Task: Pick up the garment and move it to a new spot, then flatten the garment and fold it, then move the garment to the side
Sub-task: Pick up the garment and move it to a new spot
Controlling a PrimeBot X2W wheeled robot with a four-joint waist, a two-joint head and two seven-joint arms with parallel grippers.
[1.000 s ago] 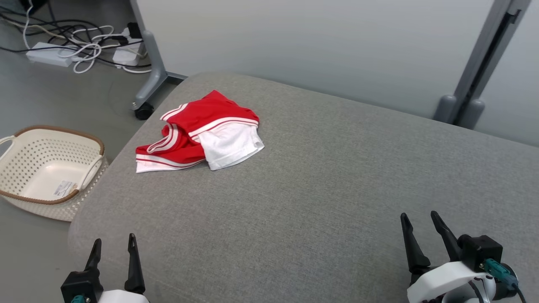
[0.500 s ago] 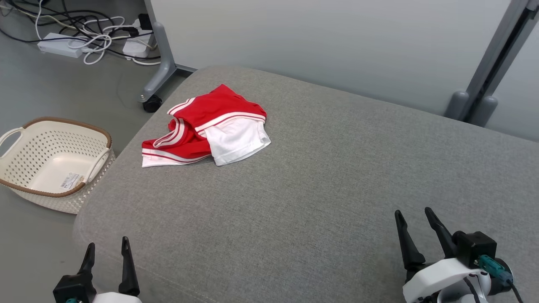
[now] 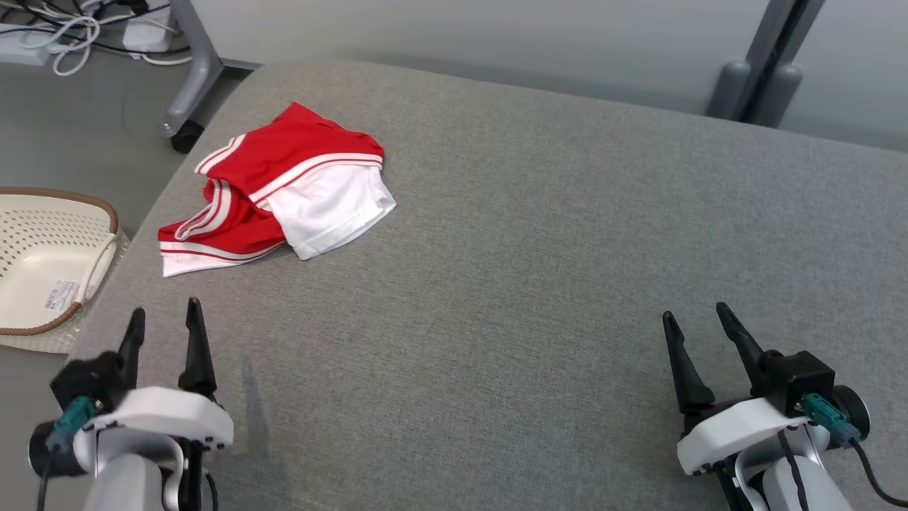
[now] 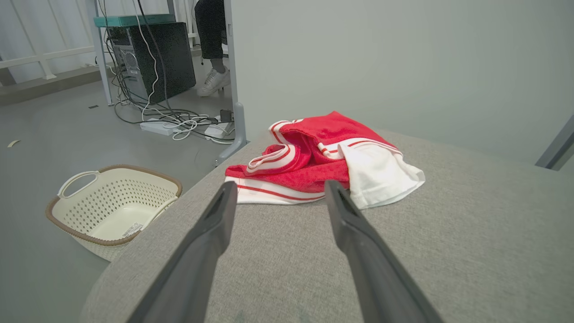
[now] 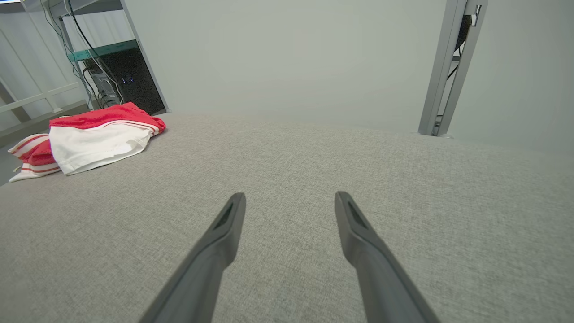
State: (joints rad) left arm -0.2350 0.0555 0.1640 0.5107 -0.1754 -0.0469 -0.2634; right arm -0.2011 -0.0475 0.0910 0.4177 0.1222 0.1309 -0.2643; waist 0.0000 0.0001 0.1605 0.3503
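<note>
Red and white cloth makes up the garment (image 3: 273, 188), which lies crumpled toward 10 o'clock on a grey fabric cushion (image 3: 539, 234) in the head view, close to the cushion's rounded far-left corner. Its red part, trimmed with white stripes, is bunched and partly folded over itself, and a plain white panel spreads out from under it on the 4 o'clock side. Nothing touches the garment. The left fingers (image 3: 195, 341) sit at 7 o'clock in the head view, spread wide apart and holding nothing, with their tips pointing toward 12 o'clock, just short of the garment's near hem. In the left wrist view the garment's striped hem lies just beyond the two dark tips. The right fingers (image 3: 684, 362) sit at 5 o'clock, also spread wide and holding nothing, above bare cushion and well apart from the garment, which shows at 10 o'clock in the right wrist view. On the floor at 9 o'clock stands a cream perforated basket (image 3: 42, 227) with a brown rim, just beside the cushion's left edge. At 11 o'clock a grey frame leg (image 3: 195, 78) ends in a black wheel, with a tangle of white and black cables (image 3: 71, 28) behind it. A pale wall panel (image 3: 454, 28) runs along the cushion's far edge at 12 o'clock.
</note>
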